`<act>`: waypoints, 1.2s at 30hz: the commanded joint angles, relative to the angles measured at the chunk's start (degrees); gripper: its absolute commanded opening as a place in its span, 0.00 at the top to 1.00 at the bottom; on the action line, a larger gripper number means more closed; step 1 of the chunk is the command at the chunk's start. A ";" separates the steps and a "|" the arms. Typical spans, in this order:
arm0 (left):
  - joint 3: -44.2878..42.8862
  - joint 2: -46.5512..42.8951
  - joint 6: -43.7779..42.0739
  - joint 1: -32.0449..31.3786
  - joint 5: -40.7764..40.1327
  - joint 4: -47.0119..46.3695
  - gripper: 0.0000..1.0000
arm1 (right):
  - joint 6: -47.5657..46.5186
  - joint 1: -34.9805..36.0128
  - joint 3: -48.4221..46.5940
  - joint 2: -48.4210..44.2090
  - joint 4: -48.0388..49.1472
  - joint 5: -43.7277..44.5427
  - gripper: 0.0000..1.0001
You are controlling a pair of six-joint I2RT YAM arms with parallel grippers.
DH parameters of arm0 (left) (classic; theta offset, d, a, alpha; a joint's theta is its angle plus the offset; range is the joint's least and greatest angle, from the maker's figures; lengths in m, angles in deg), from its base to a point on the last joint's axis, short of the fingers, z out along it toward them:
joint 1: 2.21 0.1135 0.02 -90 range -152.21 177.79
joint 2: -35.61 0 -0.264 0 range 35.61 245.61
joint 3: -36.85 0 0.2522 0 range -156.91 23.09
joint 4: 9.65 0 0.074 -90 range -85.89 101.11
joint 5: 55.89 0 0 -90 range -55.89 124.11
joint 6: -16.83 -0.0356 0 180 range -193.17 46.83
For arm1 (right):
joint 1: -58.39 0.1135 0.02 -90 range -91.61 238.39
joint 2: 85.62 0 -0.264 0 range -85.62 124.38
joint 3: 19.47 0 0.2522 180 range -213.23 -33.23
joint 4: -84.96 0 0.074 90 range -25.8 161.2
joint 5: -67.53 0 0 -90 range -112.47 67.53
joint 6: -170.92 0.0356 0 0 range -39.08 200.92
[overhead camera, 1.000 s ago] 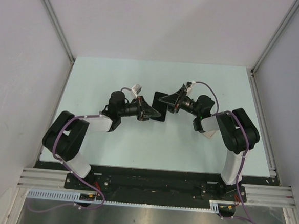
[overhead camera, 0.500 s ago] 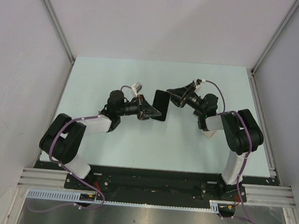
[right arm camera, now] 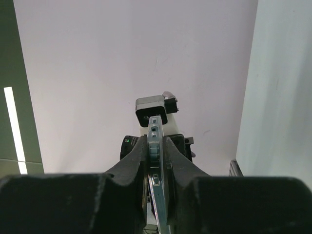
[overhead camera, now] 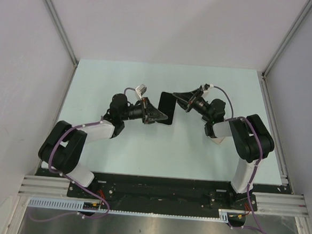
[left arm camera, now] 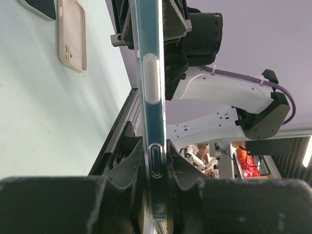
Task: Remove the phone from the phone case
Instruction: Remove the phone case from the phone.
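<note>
We count one phone [overhead camera: 167, 109] inside one clear case [left arm camera: 147, 53], held above the table [overhead camera: 121, 77]. Two grippers, the left gripper [left arm camera: 155, 163] and the right gripper [right arm camera: 156, 161], each pinch its edge. One beige case [left arm camera: 72, 35] lies on the table.

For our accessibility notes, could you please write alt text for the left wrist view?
The left tool grips the end of a cased phone seen edge-on, its far end at the right tool. A beige case lies on the table behind.
</note>
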 commanded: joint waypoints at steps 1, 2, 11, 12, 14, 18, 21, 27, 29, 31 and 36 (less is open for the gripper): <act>0.06 -4.61 -4.01 -0.23 1.68 -5.02 1.00 | 6.51 2.94 0.10 -4.25 16.08 5.44 1.00; 0.06 -4.88 -4.36 -0.23 1.51 -4.14 1.00 | 7.13 3.30 0.10 -4.77 16.08 7.36 1.00; 0.94 -5.59 -4.02 -0.15 1.59 -7.46 1.00 | 17.32 8.04 -2.28 -8.11 16.25 13.88 1.00; 0.94 -5.41 -3.67 -0.15 1.59 -8.17 1.00 | 17.94 8.48 -2.54 -8.38 16.25 14.32 1.00; 0.85 -5.23 -2.70 -0.15 2.12 -10.80 1.00 | 19.70 9.97 -2.63 -9.17 16.25 15.90 1.00; -0.64 -6.19 -3.57 -0.23 4.75 -13.28 1.00 | 21.20 11.82 -3.07 -10.75 16.25 18.19 1.00; -3.44 -8.21 -11.02 -0.23 5.81 -5.66 1.00 | 22.87 13.14 -3.77 -11.72 16.25 19.77 1.00; -9.69 -11.29 -23.86 -0.23 7.56 7.64 1.00 | 23.40 15.51 -5.18 -13.13 16.17 21.53 1.00; -11.18 -12.08 -25.63 -0.15 8.10 9.92 1.00 | 23.75 15.96 -5.18 -13.30 16.17 21.97 1.00; -12.58 -12.52 -28.44 -0.15 8.89 12.29 1.00 | 24.27 16.31 -5.53 -13.39 16.25 21.79 1.00; -15.40 -13.40 -34.50 0.12 11.87 15.99 1.00 | 24.72 16.57 -5.53 -14.88 16.34 22.23 1.00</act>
